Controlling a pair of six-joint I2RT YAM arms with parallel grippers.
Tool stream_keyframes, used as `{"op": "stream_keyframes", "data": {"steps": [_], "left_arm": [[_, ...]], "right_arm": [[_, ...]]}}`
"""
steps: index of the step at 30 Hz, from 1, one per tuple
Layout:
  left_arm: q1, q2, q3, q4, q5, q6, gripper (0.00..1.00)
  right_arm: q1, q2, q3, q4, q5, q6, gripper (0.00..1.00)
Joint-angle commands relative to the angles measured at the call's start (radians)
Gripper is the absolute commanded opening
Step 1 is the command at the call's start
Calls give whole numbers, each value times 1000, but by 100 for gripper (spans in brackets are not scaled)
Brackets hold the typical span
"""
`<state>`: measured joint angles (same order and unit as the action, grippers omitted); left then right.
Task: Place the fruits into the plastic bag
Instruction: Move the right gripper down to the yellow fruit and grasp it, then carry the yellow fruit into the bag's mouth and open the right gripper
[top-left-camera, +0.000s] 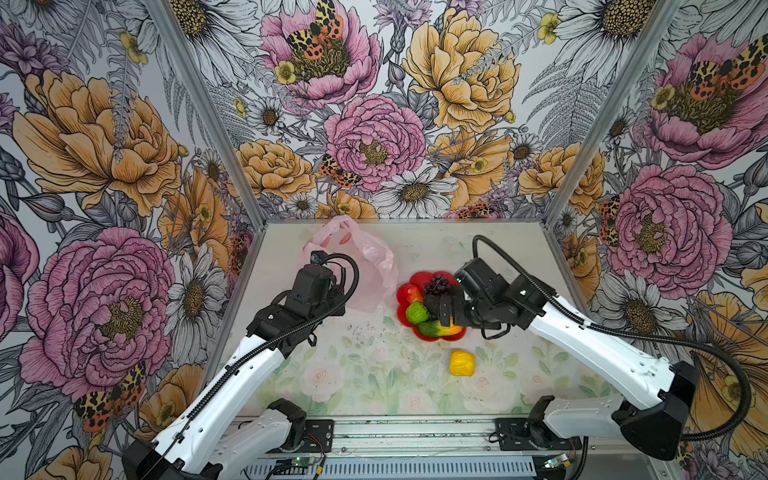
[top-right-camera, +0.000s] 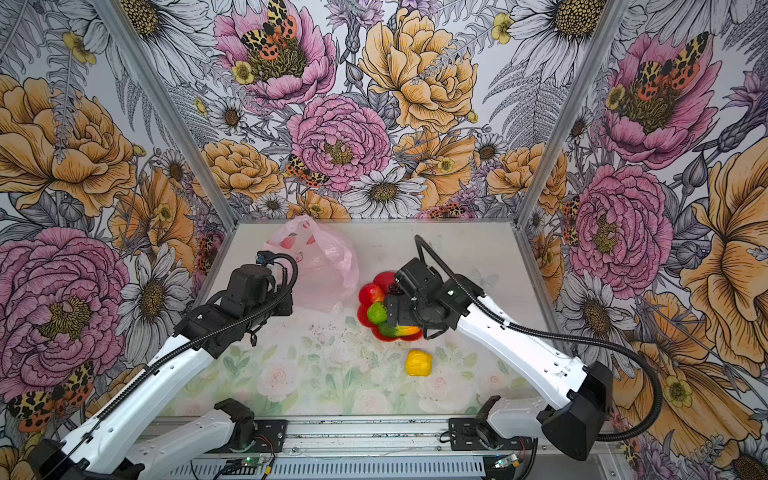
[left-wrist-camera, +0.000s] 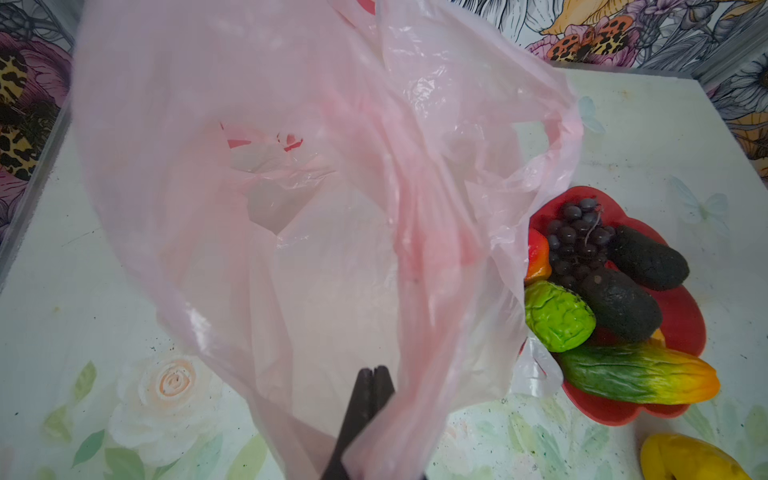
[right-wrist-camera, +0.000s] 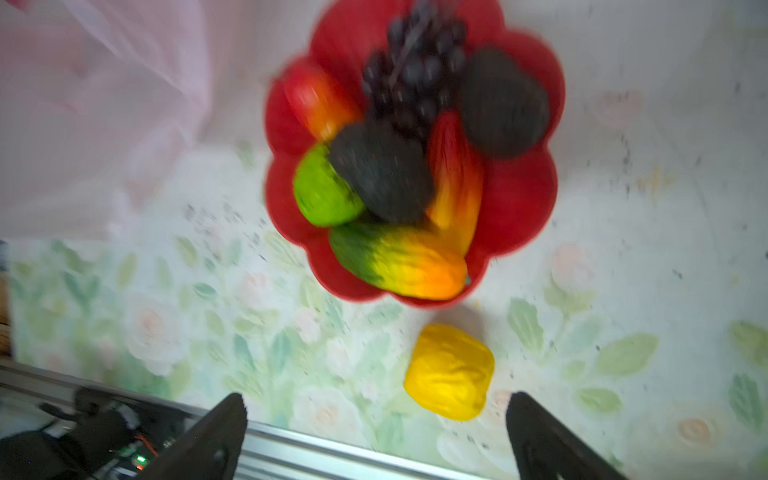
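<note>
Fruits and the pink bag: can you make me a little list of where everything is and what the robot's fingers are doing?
plastic bag: held open, no fruit seen inside
left gripper: fingers shut on the bag's edge
right gripper: fingers open, empty, above the red plate
on plate: avocados, grapes, lime, peach, mango
yellow fruit: on the table beside the plate

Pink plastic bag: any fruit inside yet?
Empty as far as visible: the left wrist view looks into the translucent pink plastic bag and shows only film. Left gripper pinches its rim.
</note>
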<state>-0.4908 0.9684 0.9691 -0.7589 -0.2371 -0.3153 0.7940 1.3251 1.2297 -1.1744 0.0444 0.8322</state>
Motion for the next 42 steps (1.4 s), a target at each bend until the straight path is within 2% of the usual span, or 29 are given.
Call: {"op": "stream_keyframes", "data": {"steps": [1,12,18,20,23,25,26,29,32,35,38,42], "left_arm": [[-14,-12,-4,21,17,9,0],[-17,-27,5,19,21,15,0],[-22,-12,16,19,21,19,0],[-31,-2,25,18,21,26,0],[-42,13,38,20,17,36,0],[-46,21,44,20,10,41,0],[-49,23,46,21,6,42,0],[-58,28,55,21,-2,48,0],[-61,22,62,18,-2,48,0],[-63,9,69,19,7,46,0],[-64,-5,74,19,14,52,0],[-65,-18,70,18,19,60,0]], "right_arm": [[60,49,-74,-76,-1,73,99],[91,203,-192,70,36,135,99],[66,242,-273,176,50,173,94],[65,252,-274,189,60,179,90],[65,256,-275,191,73,189,76],[66,246,-280,194,81,191,61],[64,239,-283,197,79,189,56],[69,197,-276,193,53,189,49],[89,127,-204,184,-26,207,43],[124,97,-32,189,-74,188,41],[125,136,175,216,-118,125,42],[101,261,408,262,-187,60,42]]}}
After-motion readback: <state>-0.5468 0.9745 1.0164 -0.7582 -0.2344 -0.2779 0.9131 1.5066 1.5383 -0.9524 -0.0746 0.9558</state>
